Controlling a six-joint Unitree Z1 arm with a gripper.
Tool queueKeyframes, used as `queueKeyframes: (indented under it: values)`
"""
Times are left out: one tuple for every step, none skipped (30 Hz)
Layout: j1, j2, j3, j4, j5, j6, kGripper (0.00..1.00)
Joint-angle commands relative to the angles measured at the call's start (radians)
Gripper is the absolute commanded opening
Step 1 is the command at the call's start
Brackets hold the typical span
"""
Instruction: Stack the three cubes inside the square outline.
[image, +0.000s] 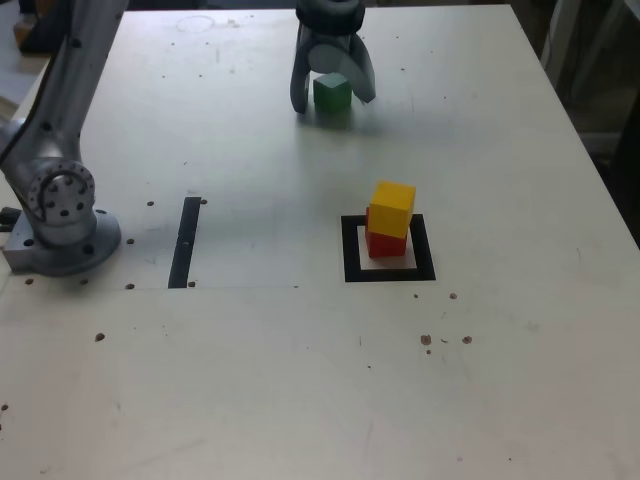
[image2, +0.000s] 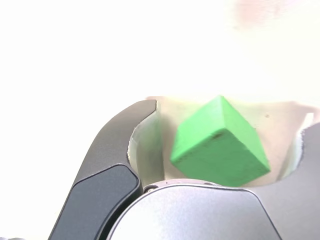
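- The exterior view looks down from high at the table's (image: 300, 380) near edge, facing across it, arm base at left.
- The wrist view sits very close behind the gripper (image2: 220, 145).
- Both share the green cube (image: 331, 92).

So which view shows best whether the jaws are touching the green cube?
The wrist view: the green cube sits between the jaws with pale gaps on both sides, so the gripper is open. The exterior view shows the cube straddled, but too small to judge contact.
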Motion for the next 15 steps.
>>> queueKeyframes:
  values:
    - [-0.004, -0.006, 0.005, -0.009, -0.002, 0.004, 0.86]
    - [-0.004, -0.004, 0.008, -0.012, -0.002, 0.004, 0.86]
    - [-0.005, -0.002, 0.009, -0.014, -0.003, 0.004, 0.86]
    - [-0.005, -0.001, 0.01, -0.016, -0.002, 0.004, 0.86]
    - [-0.005, 0.001, 0.008, -0.016, -0.002, 0.004, 0.85]
    - [-0.005, 0.001, 0.006, -0.016, -0.002, 0.004, 0.85]
    - [-0.005, 0.002, 0.002, -0.016, -0.001, 0.004, 0.84]
    - [-0.005, 0.003, 0.0, -0.016, 0.0, 0.004, 0.84]
    - [-0.005, 0.003, -0.003, -0.016, 0.001, 0.004, 0.83]
    - [-0.005, 0.004, -0.005, -0.016, 0.002, 0.004, 0.83]
    - [-0.005, 0.005, -0.005, -0.016, 0.002, 0.004, 0.83]
    - [-0.005, 0.005, -0.005, -0.017, 0.003, 0.004, 0.83]
    - [-0.005, 0.005, -0.005, -0.018, 0.004, 0.004, 0.83]
    - [-0.005, 0.005, -0.005, -0.019, 0.005, 0.004, 0.83]
    - [-0.005, 0.005, -0.005, -0.019, 0.007, 0.004, 0.83]
